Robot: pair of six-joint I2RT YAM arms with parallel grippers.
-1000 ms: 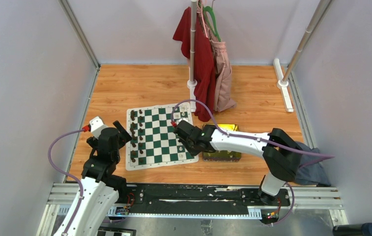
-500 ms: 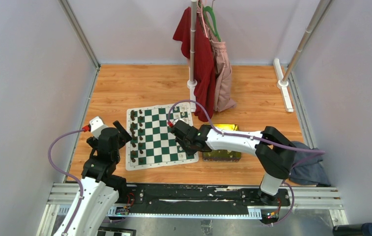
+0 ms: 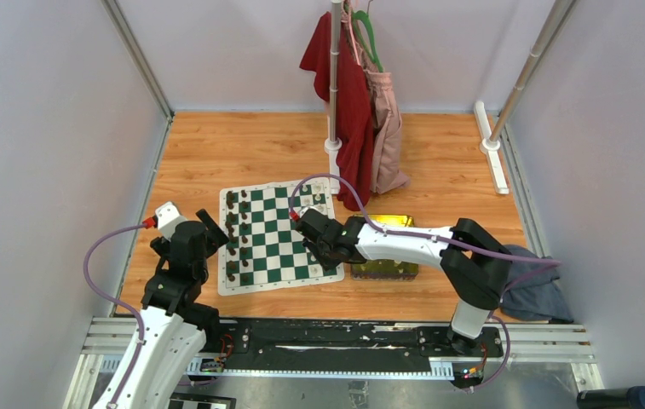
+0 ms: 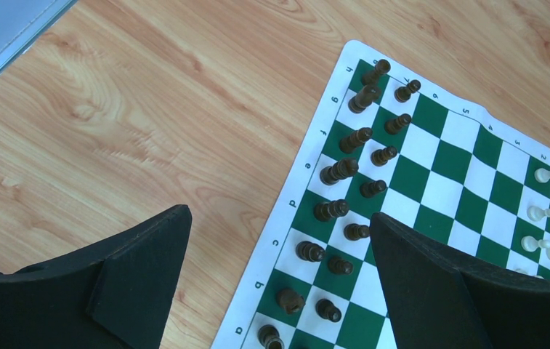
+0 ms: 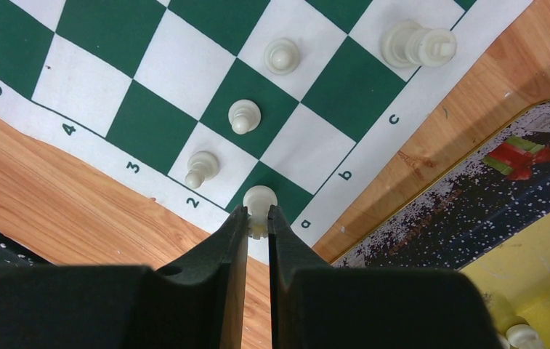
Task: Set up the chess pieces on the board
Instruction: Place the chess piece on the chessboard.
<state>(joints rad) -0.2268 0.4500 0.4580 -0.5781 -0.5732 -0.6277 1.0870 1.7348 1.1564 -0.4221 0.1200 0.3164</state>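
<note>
1. One cream rook (image 5: 259, 196) is pinched at the fingertips of the right gripper (image 5: 257, 214), over the corner square of the chess mat (image 5: 83, 80), apparently to fill the back row behind the pawns.
2. Its long axis appears upright, base toward the mat, ready for seating.
3. Left gripper (image 4: 279, 216) hovers spread wide, empty.

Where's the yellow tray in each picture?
Top external: the yellow-green tray sits just right of the board, at mid-picture.
Left wrist: not in it.
Right wrist: the tray fills the bottom right corner, just past the board's corner.
Shared landmark: the green-and-white board, which shows in all three views.
</note>
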